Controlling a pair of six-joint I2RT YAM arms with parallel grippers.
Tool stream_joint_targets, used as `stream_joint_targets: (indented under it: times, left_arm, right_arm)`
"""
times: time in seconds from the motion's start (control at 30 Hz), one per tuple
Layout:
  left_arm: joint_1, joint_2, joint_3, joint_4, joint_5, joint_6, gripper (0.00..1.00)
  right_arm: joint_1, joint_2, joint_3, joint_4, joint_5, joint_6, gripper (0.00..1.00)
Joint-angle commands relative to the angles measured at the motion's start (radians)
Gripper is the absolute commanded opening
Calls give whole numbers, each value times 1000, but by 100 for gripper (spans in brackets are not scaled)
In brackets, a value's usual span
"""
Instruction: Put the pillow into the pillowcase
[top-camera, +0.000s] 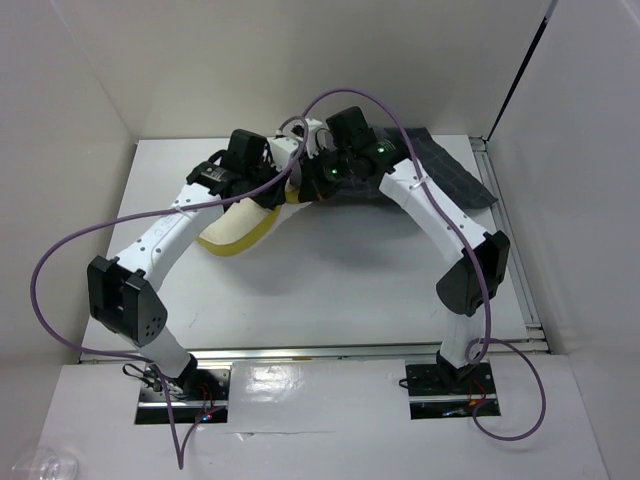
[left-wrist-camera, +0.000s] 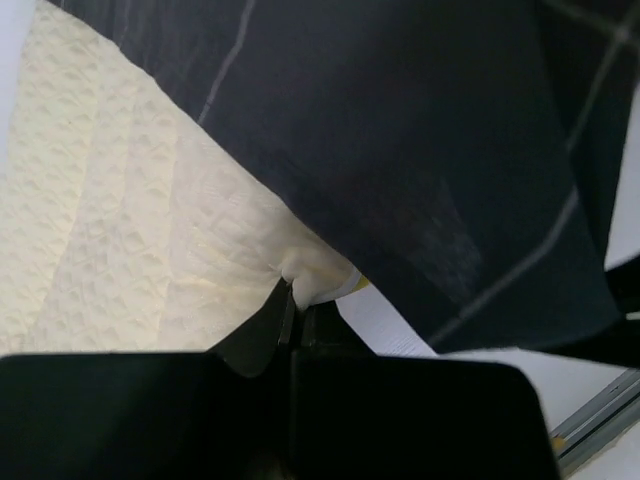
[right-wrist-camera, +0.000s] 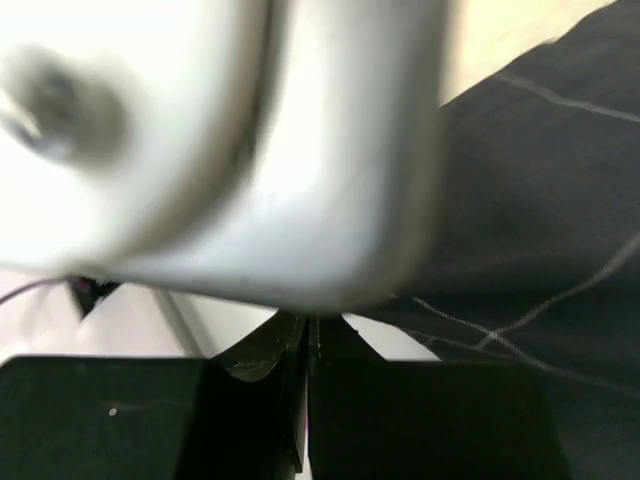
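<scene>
Softness governs: we judge the pillow (left-wrist-camera: 130, 230), partly under the pillowcase (left-wrist-camera: 420, 130), light and squashy; left gripper (left-wrist-camera: 295, 300) pinches its edge just beside that case, a sound hold; right gripper (right-wrist-camera: 305, 325) closed, catch unclear.

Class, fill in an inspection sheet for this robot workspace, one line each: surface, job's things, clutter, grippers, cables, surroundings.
Surface: white table, bare in front of the arms.
Job's things: the pillow lies partly under the pillowcase. In the top view one pillow corner sticks out to the left.
Clutter: a clear, cup-like thing at the near left corner.
Grippers: left gripper is pinched on the pillow's edge. Right gripper has its jaws together beside the pillowcase; a blurred arm link hides what it holds.
Cables: purple cables loop over both arms.
Surroundings: white enclosure walls; metal rail along the table's right edge.
</scene>
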Motion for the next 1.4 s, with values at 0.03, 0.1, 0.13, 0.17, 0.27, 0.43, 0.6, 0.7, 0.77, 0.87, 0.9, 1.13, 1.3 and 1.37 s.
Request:
stream_joint_targets:
  times: [0.03,0.1,0.13,0.17,0.27,0.43,0.6,0.7,0.77,0.87,0.9,1.13,1.3,1.37]
  left_arm:
    - [-9,10,25,153,-17,-41,0]
    - [-9,-4,2,179,-17,-59,0]
    - [-9,-16,-9,189,-17,-59,0]
    - [-9,-16,-9,189,-17,-59,0]
    - [0,-16,-9,198,-2,-84,0]
    - [51,-16,11,178,163,-235,0]
    - [82,-16,-83,241,451,-380,0]
    - [82,10,-119,271,504,-438,0]
    - [82,30,-129,281,539,-458,0]
    - [82,51,-144,317,566,-489,0]
    - [91,51,-144,318,566,-489,0]
    - [152,114,-155,371,610,-556,0]
    - [172,125,-198,371,610,-556,0]
    - [172,125,-230,371,587,-544,0]
  right_arm:
    - [48,-42,-33,-110,-279,-16,0]
    - [48,-56,-75,-110,-284,-26,0]
    - [31,-68,-86,-110,-284,-26,0]
    - [17,-68,-103,-110,-294,-26,0]
    - [-44,-91,-152,-83,-275,8,0]
    - [-165,-102,-218,26,-322,146,0]
    - [-165,-18,-186,111,-376,223,0]
    - [-141,34,-130,138,-423,264,0]
    - [-107,56,-80,138,-440,276,0]
    - [-78,82,-5,149,-485,313,0]
    - [-67,82,-5,149,-498,313,0]
    - [-67,53,42,25,-612,222,0]
    - [-101,-7,-23,-139,-551,62,16]
    - [-127,-27,-34,-179,-494,43,47]
